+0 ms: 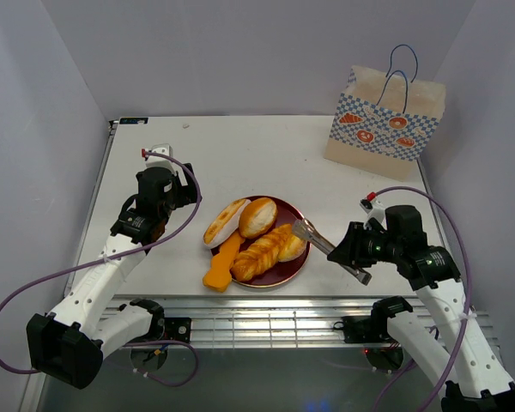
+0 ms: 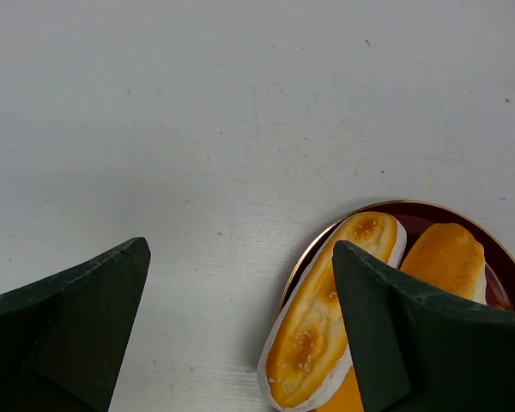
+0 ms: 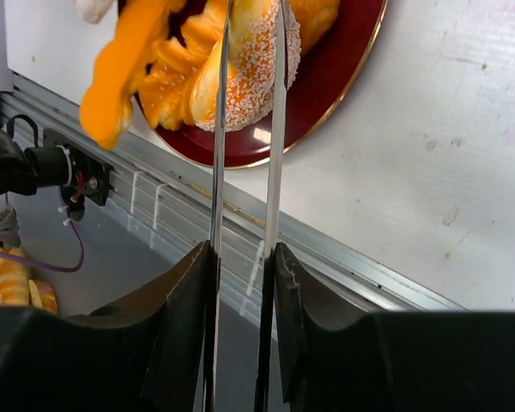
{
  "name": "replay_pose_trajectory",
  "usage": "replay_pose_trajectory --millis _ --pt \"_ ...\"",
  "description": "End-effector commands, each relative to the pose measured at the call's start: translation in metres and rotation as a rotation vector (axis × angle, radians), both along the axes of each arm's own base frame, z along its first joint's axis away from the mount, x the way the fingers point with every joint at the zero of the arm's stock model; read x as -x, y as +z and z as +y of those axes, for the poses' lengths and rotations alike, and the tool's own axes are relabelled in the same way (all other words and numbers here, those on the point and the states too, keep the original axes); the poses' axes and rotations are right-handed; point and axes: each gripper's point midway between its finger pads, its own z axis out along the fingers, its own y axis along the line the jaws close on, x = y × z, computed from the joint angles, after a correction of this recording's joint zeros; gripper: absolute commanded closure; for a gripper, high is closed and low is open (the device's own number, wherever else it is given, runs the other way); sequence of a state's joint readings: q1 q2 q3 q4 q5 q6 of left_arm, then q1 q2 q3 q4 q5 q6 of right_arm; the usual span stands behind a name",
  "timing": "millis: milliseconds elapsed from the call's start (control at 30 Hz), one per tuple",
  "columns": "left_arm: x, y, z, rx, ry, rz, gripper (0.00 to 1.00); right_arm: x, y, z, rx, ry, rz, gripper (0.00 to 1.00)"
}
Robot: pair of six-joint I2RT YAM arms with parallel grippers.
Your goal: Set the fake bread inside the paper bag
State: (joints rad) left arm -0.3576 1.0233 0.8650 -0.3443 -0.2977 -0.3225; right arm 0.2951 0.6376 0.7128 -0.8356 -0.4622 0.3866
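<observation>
The fake bread lies on a dark red plate (image 1: 281,275): an oval roll (image 1: 225,221), a round bun (image 1: 257,216), a braided loaf (image 1: 259,253), and an orange wedge (image 1: 221,266) hanging over the plate's near-left rim. My right gripper (image 1: 354,249) (image 3: 245,249) is shut on metal tongs (image 1: 326,245) (image 3: 275,154). The tongs' two blades sit on either side of a sesame-coated roll (image 3: 249,77) on the plate's right side. My left gripper (image 1: 182,190) (image 2: 240,249) hangs open over bare table just left of the oval roll (image 2: 326,318). The paper bag (image 1: 384,120) stands upright at the far right.
The table's near edge is a metal rail (image 3: 326,249) just below the plate (image 3: 339,77). Purple cables loop off both arms. Grey walls enclose the table on three sides. A small bracket (image 1: 129,121) sits at the far left corner.
</observation>
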Motion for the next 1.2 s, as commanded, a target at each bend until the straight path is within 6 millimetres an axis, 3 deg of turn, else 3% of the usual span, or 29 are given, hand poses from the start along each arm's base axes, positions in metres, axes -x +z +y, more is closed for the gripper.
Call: replay_pose_trajectory --millis 0,167,267,467,667,867,967,1033,1167 --pt "-0.002 0.019 -0.005 0.024 -0.014 -0.038 0.02 -0.016 0.039 0.004 -0.035 -0.013 -0.125 0.92" --pt "-0.002 0.020 -0.005 0.026 -0.017 -0.042 0.02 -0.023 0.049 0.003 -0.034 -0.027 -0.158 0.92" --pt "-0.002 0.020 -0.006 0.030 -0.022 -0.039 0.02 -0.030 0.069 0.004 -0.045 -0.027 -0.222 0.92" --pt "-0.001 0.021 -0.006 0.030 -0.019 -0.042 0.02 -0.065 0.135 0.005 -0.082 -0.088 -0.446 0.92" --pt "-0.001 0.020 -0.005 0.027 -0.015 -0.042 0.02 -0.118 0.196 -0.009 -0.099 -0.285 -0.635 0.92" --pt "-0.001 0.021 -0.005 0.026 -0.014 -0.044 0.02 -0.171 0.240 -0.033 -0.068 -0.518 -0.742 0.92" --pt "-0.001 0.020 -0.005 0.024 -0.012 -0.043 0.02 -0.186 0.269 -0.037 -0.099 -0.571 -0.816 0.92" --pt "-0.001 0.019 -0.005 0.024 -0.014 -0.040 0.02 -0.194 0.297 -0.051 -0.092 -0.658 -0.885 0.92" --pt "-0.001 0.021 -0.006 0.027 -0.017 -0.044 0.02 -0.216 0.319 -0.072 -0.039 -0.772 -0.923 0.92"
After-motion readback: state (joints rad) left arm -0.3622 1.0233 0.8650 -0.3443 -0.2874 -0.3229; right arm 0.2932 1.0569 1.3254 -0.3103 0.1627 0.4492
